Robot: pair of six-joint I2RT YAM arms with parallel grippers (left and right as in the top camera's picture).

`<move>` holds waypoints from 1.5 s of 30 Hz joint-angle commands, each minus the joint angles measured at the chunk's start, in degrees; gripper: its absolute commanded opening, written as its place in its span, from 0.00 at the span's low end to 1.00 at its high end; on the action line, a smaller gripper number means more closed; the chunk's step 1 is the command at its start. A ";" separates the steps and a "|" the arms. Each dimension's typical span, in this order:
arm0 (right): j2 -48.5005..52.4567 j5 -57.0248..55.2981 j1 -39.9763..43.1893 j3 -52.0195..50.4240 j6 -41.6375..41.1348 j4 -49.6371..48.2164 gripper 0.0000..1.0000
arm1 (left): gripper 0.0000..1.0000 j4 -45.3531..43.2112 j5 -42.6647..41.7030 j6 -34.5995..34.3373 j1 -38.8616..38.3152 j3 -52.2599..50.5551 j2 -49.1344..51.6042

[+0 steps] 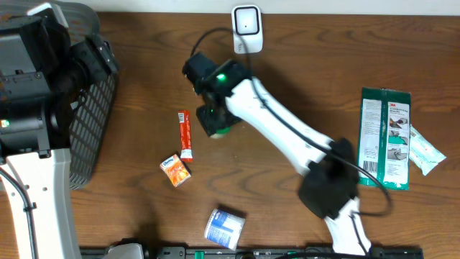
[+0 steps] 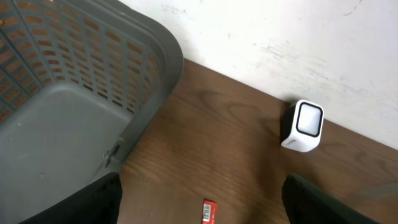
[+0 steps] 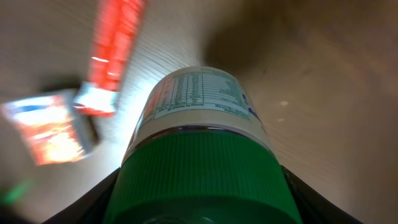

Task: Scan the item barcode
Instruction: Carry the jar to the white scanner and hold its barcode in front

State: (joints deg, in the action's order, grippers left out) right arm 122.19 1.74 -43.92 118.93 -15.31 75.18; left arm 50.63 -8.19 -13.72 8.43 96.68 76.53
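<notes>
Gripping the green-capped bottle (image 3: 199, 106), the right tool (image 1: 213, 119) covers most of it overhead; left tool (image 2: 205, 200) gapes.

A grey plastic basket (image 1: 93, 115) with a mesh wall stands at the left side of the brown wooden table (image 1: 144, 43). Near the middle lies a thin red sachet (image 1: 185, 134), and just beside its end a small orange box (image 1: 176, 170). A blue-and-white packet (image 1: 224, 227) lies apart from them. At the right side, a flat green package (image 1: 385, 137) touches a white packet (image 1: 425, 151).

Green-capped bottle (image 3: 199, 149) with white printed label, held at the cap end; white-faced black scanner (image 1: 246, 21) apart, upright.
</notes>
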 commanded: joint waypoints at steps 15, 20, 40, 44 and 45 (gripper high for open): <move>-17.99 -5.70 9.44 2.12 13.27 -14.60 0.18 | 0.83 -0.04 0.31 -0.13 0.20 0.15 0.31; -17.51 -14.69 8.76 2.08 13.27 -19.02 0.17 | 0.83 -0.04 0.31 -0.13 0.20 0.15 0.31; -17.05 -33.57 8.37 -28.46 19.43 -74.97 0.01 | 0.83 -0.04 0.31 -0.13 0.20 0.15 0.31; -15.67 -34.91 8.50 -35.23 27.63 -89.85 0.01 | 0.83 -0.04 0.31 -0.13 0.17 0.15 0.31; -14.91 -34.91 8.63 -35.91 29.14 -92.39 0.01 | 0.83 -0.04 0.31 -0.13 0.20 0.15 0.31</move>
State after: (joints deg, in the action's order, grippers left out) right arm 105.91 -29.98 -35.57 84.88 5.85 -12.45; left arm 50.63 -8.19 -13.72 8.43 96.68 76.53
